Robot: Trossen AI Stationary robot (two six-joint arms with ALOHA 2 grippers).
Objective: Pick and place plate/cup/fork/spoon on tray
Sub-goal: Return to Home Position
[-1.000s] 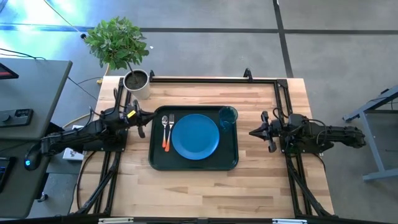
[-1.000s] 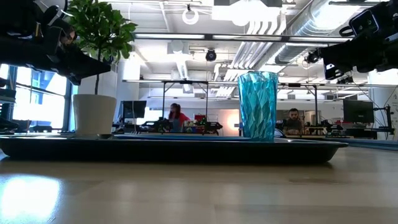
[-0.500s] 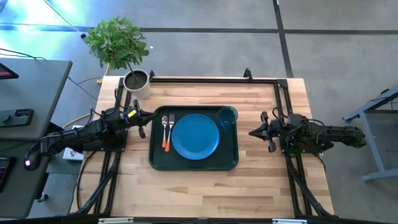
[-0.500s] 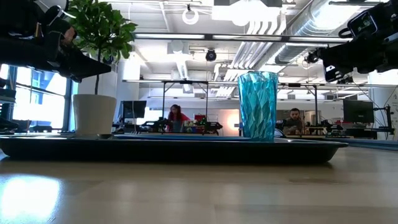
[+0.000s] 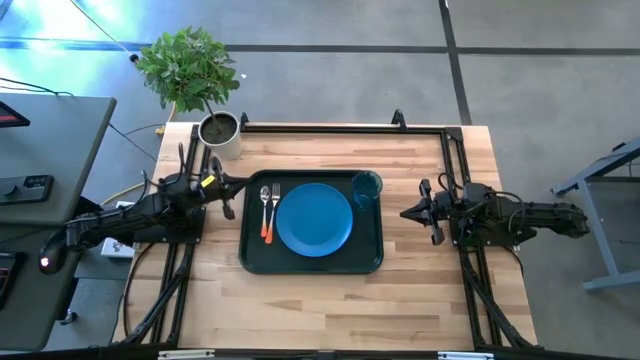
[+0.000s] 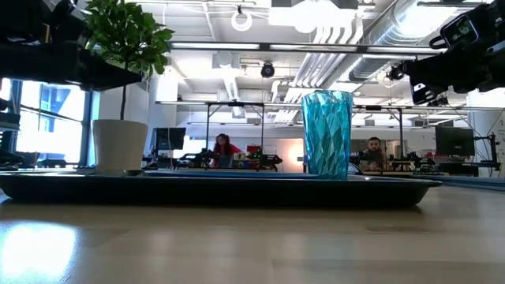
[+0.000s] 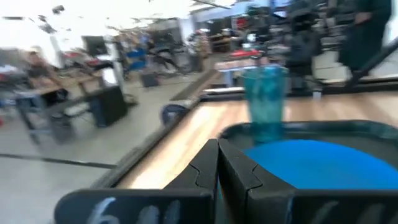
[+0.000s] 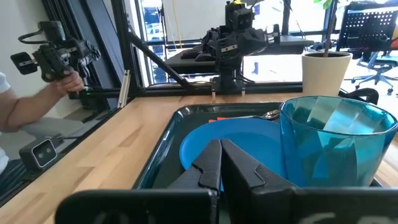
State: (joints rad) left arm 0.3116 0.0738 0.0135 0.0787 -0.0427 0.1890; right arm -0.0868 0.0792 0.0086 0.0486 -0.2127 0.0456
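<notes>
Jaws both tight together; faceted teal cup (image 5: pixel 366 186), round plate (image 5: pixel 314 220) on rimmed tray (image 5: pixel 362 252)

The table (image 5: pixel 330 300) is pale wood in glued strips, smooth, with a soft satin sheen. The tray (image 5: pixel 250 250) looks like dark green plastic, glossy along its rim. The plate (image 5: pixel 314 219) is smooth bright blue with a low sheen. The cup (image 6: pixel 327 132) is see-through teal, faceted and glossy; whether glass or plastic cannot be told. The fork (image 5: pixel 274 200) and spoon (image 5: pixel 264 193) are polished metal with orange handles. The pot (image 6: pixel 120 145) is pale and matt. The right gripper (image 8: pixel 220 148) looks like matt black plastic.
</notes>
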